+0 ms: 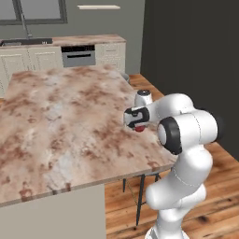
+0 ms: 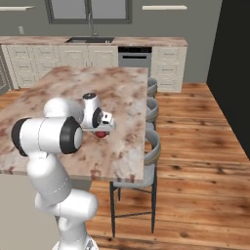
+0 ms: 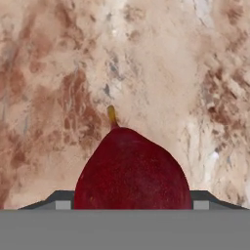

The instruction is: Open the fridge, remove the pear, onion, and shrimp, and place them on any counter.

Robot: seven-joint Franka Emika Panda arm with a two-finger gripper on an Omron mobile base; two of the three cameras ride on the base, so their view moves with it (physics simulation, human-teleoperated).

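Note:
A dark-red pear (image 3: 132, 171) with a short yellowish stem fills the lower middle of the hand view, tapering away from the hand. My gripper (image 3: 132, 205) is shut on the pear, one dark fingertip showing on each side. The pear (image 1: 138, 128) peeks out red under the gripper (image 1: 138, 125), low over the beige, brown-marbled counter (image 1: 60, 116) near its right edge. From the other side the gripper (image 2: 101, 131) holds the pear (image 2: 101, 134) over the counter (image 2: 122, 88). Whether the pear touches the stone I cannot tell. Fridge, onion and shrimp are out of view.
Grey stools (image 2: 152, 141) stand along the island's right side, over the wooden floor. A far white-cabinet counter with a sink (image 2: 90, 40) and a dark appliance front (image 2: 134, 56) runs along the back wall. The island's edge lies close to the right of the gripper.

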